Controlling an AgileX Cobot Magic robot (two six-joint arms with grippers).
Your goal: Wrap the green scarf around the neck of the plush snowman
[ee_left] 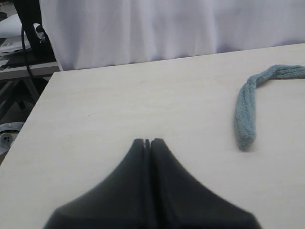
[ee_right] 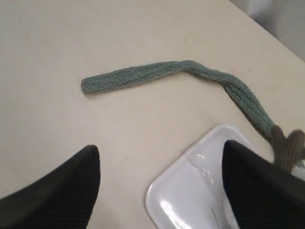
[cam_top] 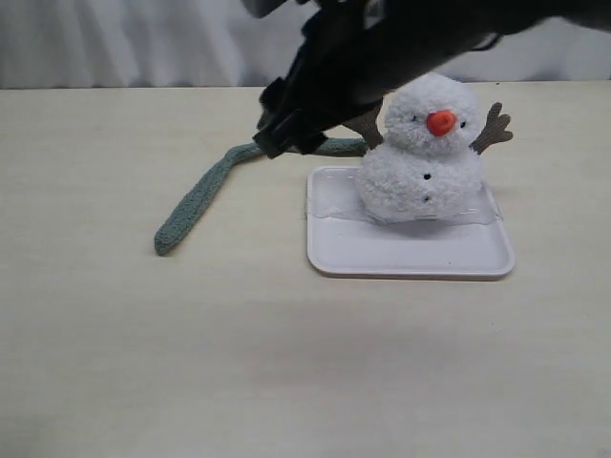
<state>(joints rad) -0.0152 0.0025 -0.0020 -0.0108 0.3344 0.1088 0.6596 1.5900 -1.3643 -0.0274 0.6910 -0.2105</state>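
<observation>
The plush snowman [cam_top: 420,157] stands upright on a white tray [cam_top: 410,256]. Nothing wraps its neck [cam_top: 412,145]. The green scarf [cam_top: 196,205] lies flat on the table left of the tray; one end is free at the front left, and the other runs toward the snowman's brown twig arm [ee_right: 286,149] and is hidden there. My right gripper [cam_top: 280,134] hangs open above the scarf [ee_right: 143,76], over the tray's corner [ee_right: 190,191], with nothing between its fingers. My left gripper [ee_left: 147,141] is shut and empty over bare table, well away from the scarf [ee_left: 245,109].
A white curtain [cam_top: 115,38] hangs behind the table's far edge. In the left wrist view the table's corner [ee_left: 59,72] shows, with cables and a stand [ee_left: 26,43] beyond it. The right arm's black body [cam_top: 382,48] crosses in front of the snowman's left side.
</observation>
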